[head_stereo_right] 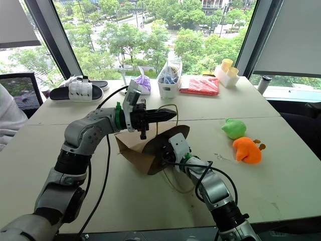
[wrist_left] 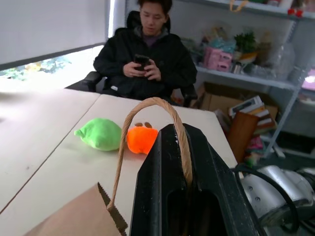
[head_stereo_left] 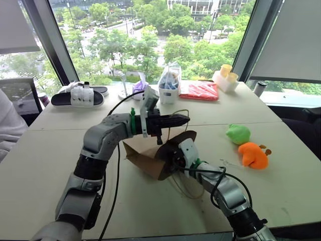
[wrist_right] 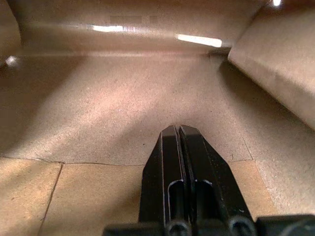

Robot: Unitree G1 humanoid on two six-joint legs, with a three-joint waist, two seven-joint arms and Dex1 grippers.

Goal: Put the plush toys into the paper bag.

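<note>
Brown paper bag [head_stereo_left: 150,155] handle [wrist_left: 147,105] pinched in clenched left hand [head_stereo_left: 185,119]; clenched right hand [wrist_right: 179,129] inside bag.

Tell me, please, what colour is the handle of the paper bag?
The handle is light tan, slightly paler than the brown paper bag. It shows best in the left wrist view.

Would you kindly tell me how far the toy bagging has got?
Nothing is bagged yet. In hand: the shut left pincer holds up the brown paper bag by its tan cord handle, while the shut right pincer reaches inside it. Left: the light green plush toy and orange plush toy lie on the table.
</note>
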